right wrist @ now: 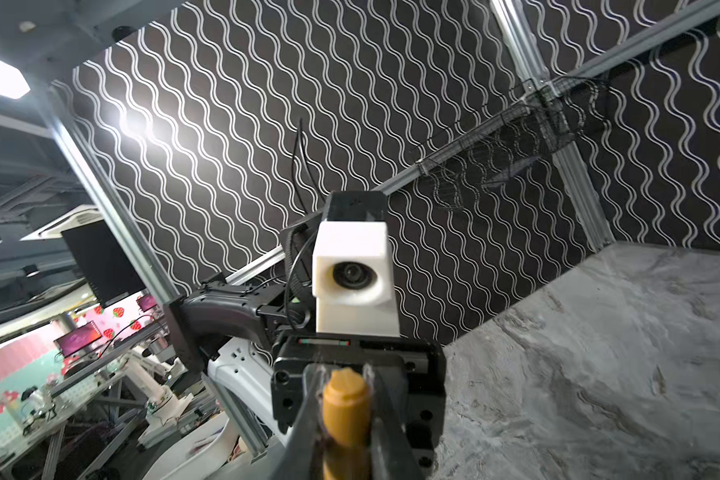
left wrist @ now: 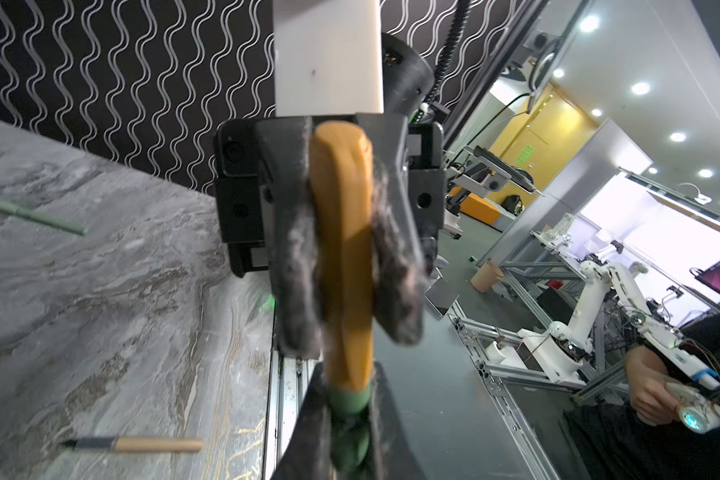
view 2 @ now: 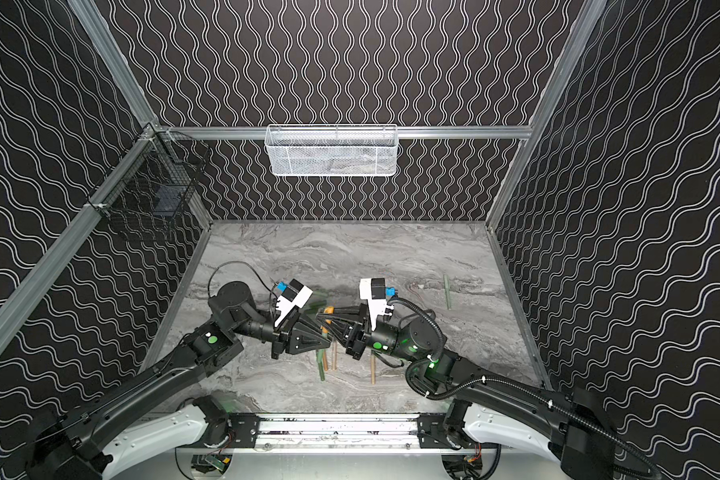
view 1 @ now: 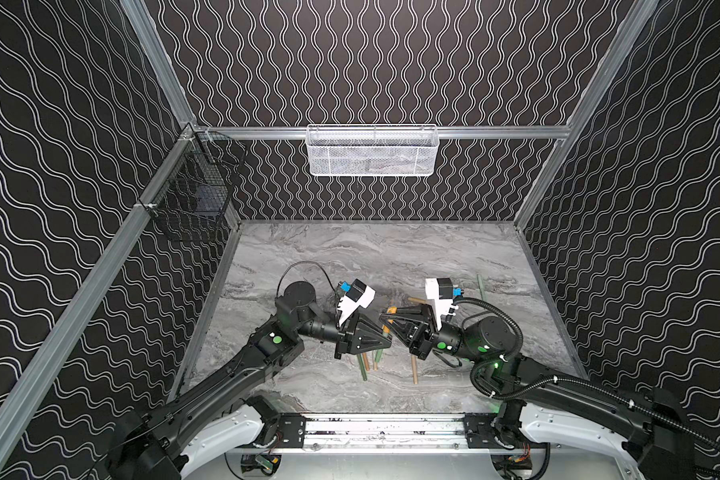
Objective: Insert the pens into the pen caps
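Pens (view 1: pixel 363 369) lie loose on the bench (view 1: pixel 350 257), outside both containers. A white mesh basket (view 1: pixel 371 151) hangs on the back rail; its contents are blurred by the mesh. A black wire basket (view 1: pixel 196 187) hangs at the far left corner with something dark inside, too dim to name. The bench is grey marbled, walled by black panels with white wavy lines.

Near the middle, the right gripper (left wrist: pixel 350 340) has its jaws closed on an orange piece (left wrist: pixel 344 249). Its long axis runs across those jaws toward the left gripper (left wrist: pixel 346 376), whose jaws clamp a green piece (left wrist: pixel 348 411). The two pieces meet end to end, and for either one I cannot tell pen from cap.

Green and tan pens under the left gripper lie roughly front to back. So do a tan pen (view 1: pixel 413 370) beside them and a pale green pen (view 1: pixel 482 286) near the right edge.
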`<state>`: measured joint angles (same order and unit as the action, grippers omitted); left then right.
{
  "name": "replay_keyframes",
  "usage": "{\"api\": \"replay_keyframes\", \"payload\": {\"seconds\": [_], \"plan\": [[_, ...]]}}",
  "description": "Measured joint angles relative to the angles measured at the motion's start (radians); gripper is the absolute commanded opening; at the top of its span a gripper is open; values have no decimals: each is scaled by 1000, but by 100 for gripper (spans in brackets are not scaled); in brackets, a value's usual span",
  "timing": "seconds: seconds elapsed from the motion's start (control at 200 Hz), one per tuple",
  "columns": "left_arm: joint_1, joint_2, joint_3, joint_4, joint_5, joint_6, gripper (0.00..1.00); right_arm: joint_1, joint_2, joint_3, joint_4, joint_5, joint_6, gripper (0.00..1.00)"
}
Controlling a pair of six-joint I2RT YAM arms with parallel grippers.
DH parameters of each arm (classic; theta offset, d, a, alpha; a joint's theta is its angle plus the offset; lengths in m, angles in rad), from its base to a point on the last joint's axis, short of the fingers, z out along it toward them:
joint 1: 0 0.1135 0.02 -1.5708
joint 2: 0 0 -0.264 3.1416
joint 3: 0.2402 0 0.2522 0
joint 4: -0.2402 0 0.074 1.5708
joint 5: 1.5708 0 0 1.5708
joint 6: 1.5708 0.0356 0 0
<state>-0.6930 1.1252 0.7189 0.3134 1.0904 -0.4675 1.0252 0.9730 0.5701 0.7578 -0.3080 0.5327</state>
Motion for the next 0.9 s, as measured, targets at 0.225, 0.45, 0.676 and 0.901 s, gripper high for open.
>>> {"api": "replay_keyframes", "payload": {"seconds": [0.225, 0.45, 0.676, 0.901], "plan": [[0, -41, -6, 3, -49, 40, 0, 2, -1, 28, -22, -3, -22, 0], [0, -76, -22, -34, -167, 94, 0, 35, 12, 68, -102, 131, -17, 0], [1, -68, -22, 1, -219, 104, 2, 44, 12, 139, -213, 224, -26, 0], [7, -71, -6, 103, -298, 126, 54, -48, 15, 237, -358, 243, -6, 0]]}}
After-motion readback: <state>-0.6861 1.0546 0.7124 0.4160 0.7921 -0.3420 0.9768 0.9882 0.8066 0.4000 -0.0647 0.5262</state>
